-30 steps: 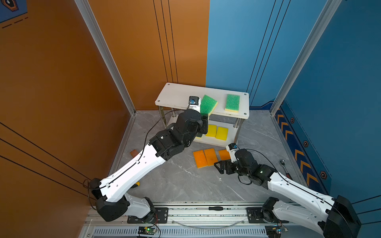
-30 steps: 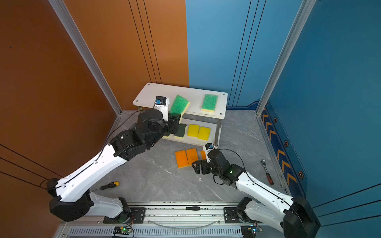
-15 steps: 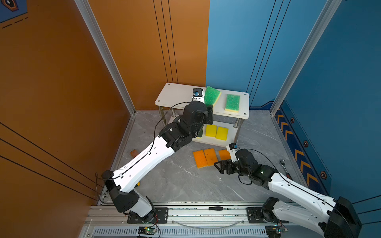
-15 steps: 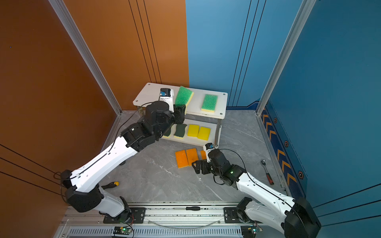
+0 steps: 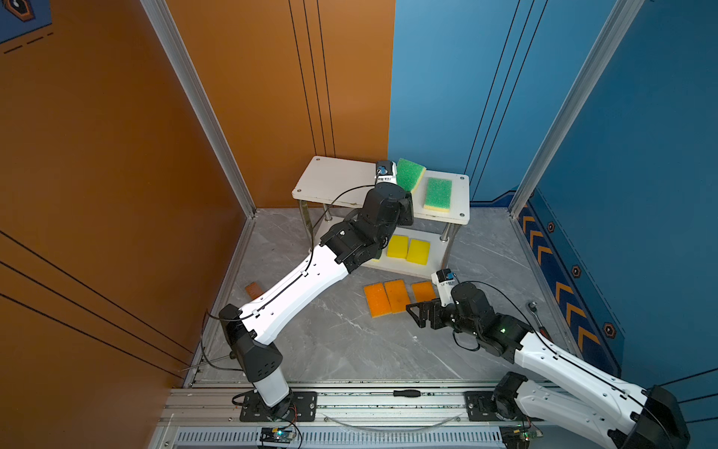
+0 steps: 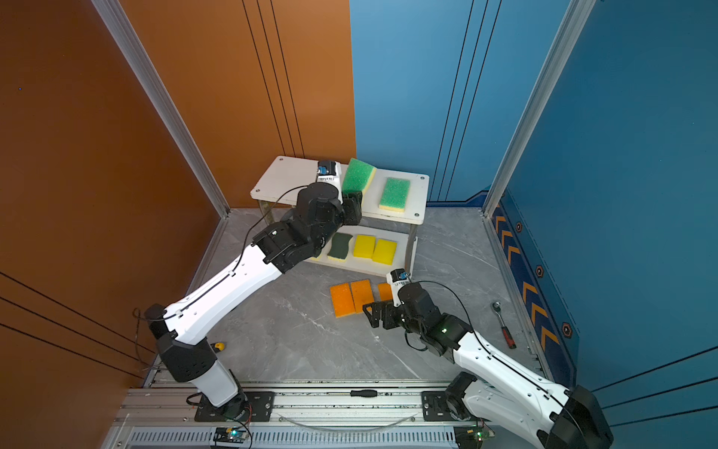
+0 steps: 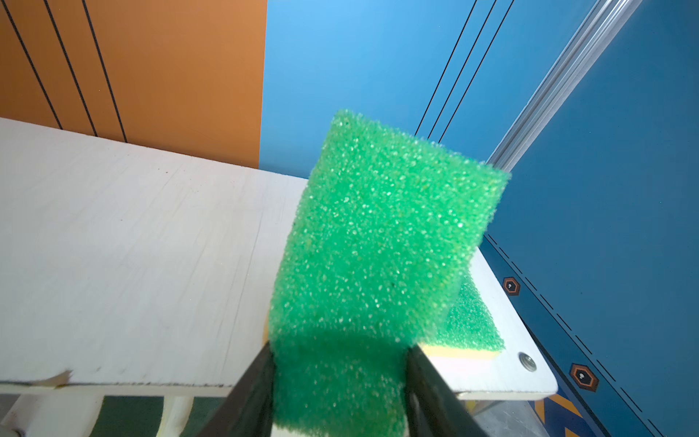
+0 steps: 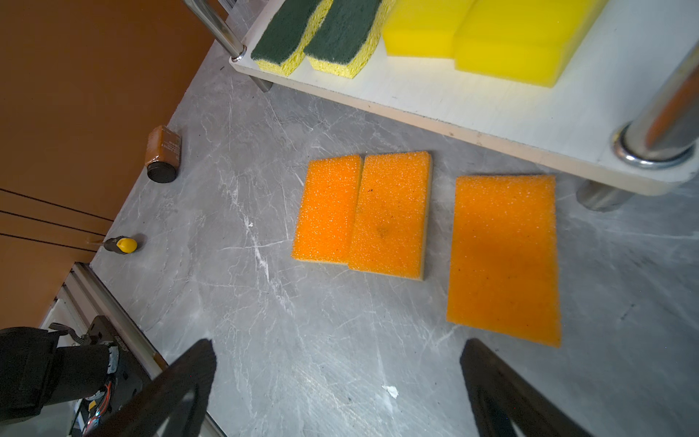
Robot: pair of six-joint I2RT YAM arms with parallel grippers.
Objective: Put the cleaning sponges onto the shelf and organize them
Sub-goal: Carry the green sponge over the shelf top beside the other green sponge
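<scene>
L gripper [image 7: 340, 382] pinches light-green sponge [image 7: 382, 242] at one end; foam prob light, squishy, so hold across long edges. R gripper [image 8: 336, 359] open.

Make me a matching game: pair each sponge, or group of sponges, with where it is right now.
Things:
1. orange sponges
2. yellow sponges
3. flat green sponge
4. tilted green sponge

Places:
A. on the top board
B. in the left gripper
C. on the floor
D. on the lower board

Pairs: 1-C, 2-D, 3-A, 4-B
</scene>
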